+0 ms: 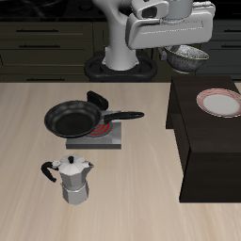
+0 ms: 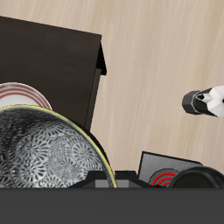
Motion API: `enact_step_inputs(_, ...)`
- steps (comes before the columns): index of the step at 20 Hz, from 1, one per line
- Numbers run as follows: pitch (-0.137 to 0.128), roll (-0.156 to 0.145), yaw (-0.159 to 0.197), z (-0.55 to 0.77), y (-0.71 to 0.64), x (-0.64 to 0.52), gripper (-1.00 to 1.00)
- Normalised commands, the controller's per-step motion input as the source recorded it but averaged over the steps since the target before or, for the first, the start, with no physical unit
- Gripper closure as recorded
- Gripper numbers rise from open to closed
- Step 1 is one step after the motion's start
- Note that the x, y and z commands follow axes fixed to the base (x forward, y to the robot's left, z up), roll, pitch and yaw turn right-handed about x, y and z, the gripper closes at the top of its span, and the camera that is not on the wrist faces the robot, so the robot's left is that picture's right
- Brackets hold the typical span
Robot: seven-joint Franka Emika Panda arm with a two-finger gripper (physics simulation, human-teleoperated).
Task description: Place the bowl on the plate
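The bowl (image 1: 189, 58) is carried aloft beneath the gripper (image 1: 175, 47); the jaws appear closed on its rim, though the fingers are hidden. The plate (image 1: 218, 103) lies on the dark cabinet (image 1: 207, 151) at roughly 5 o'clock from the bowl in the exterior view, well below it.

Bowl (image 1: 189, 57) above cabinet (image 1: 202, 141), behind plate (image 1: 218, 103)
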Motion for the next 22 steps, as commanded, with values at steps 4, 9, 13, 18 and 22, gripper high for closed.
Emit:
enact_step_inputs(4, -0.011, 0.015, -0.004, 0.09, 0.34, -0.01, 1.00)
enact_step_inputs(9, 0.003, 0.040, 0.002, 0.02, 0.30, -0.03, 1.00)
enact_step_inputs(13, 0.012, 0.057, 0.002, -0.05, 0.43, -0.02, 1.00)
enact_step_inputs(18, 0.010, 0.038, -0.005, -0.03, 0.29, 0.06, 1.00)
enact_step_inputs(22, 0.010, 0.015, -0.010, -0.05, 0.20, 0.07, 1.00)
